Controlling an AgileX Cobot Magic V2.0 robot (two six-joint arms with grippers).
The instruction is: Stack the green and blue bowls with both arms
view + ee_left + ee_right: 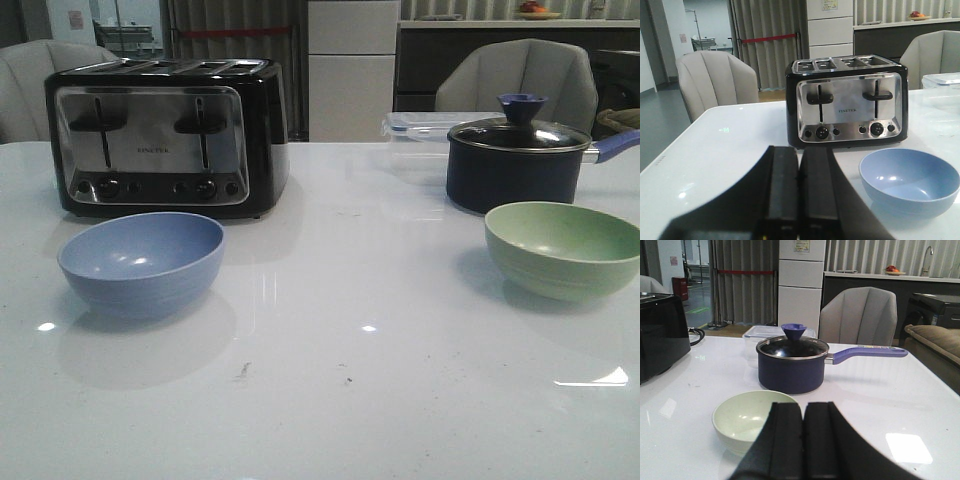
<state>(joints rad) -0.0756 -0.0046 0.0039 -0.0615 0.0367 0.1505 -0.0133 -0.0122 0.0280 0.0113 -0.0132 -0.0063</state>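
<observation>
The left gripper [799,200] hung with its fingers pressed together on nothing, and the right gripper [803,440] was clenched on nothing too; neither arm showed in the front view. Ahead of the left gripper, toward the table's middle, the blue bowl [909,182] sat upright, mouth up, on the white table [330,400], just in front of the black toaster [847,102]. Ahead of the right gripper the green bowl [747,419] stood the same way, also offset toward the table's middle, with the navy pot [792,365] and a clear box [756,340] behind it.

Seen from the front, the blue bowl [141,262] lay on the left side and the green bowl [563,248] on the right, well apart with bare tabletop between them. Each bowl was therefore nearer its own side's arm. Being round, neither offered a preferred axis, so a rim grasp looked likeliest, and both sets of fingers would first need to part.
</observation>
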